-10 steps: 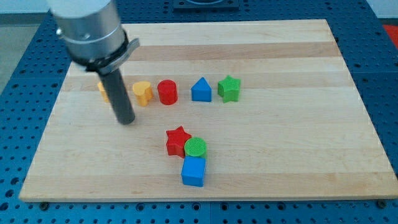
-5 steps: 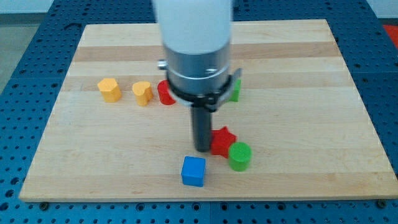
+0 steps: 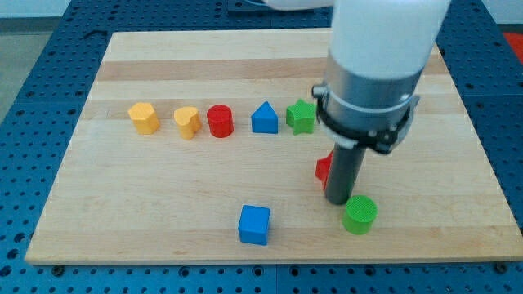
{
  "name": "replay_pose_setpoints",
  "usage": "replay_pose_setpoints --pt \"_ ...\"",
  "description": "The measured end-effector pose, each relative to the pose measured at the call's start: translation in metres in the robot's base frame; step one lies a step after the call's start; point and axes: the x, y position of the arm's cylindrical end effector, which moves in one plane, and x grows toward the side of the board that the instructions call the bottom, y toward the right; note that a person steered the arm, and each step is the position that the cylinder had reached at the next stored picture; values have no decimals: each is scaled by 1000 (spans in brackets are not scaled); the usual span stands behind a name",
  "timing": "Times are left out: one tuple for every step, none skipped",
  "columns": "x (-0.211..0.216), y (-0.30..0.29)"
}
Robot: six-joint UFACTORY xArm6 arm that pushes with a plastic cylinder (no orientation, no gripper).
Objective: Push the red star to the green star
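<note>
The red star (image 3: 324, 170) lies right of the board's middle, mostly hidden behind my rod; only its left edge shows. My tip (image 3: 338, 200) touches the table right at the red star's lower right side, just up-left of the green cylinder (image 3: 359, 215). The green star (image 3: 301, 116) sits above, at the right end of the row of blocks, a short way up and left of the red star.
A row runs along the upper board: an orange block (image 3: 144, 118), an orange heart-like block (image 3: 187, 122), a red cylinder (image 3: 219, 121), a blue triangle (image 3: 264, 118). A blue cube (image 3: 254, 224) sits near the bottom edge. The arm's body hides the board's upper right.
My rod swept from the view's left to the right, pushing the red star and green cylinder rightwards away from the blue cube. The red star now lies below the green star.
</note>
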Motion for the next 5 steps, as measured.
replay_pose_setpoints --pt "-34 0" --pt "-43 0" --pt "-43 0" --pt "-61 0" --pt "-80 0"
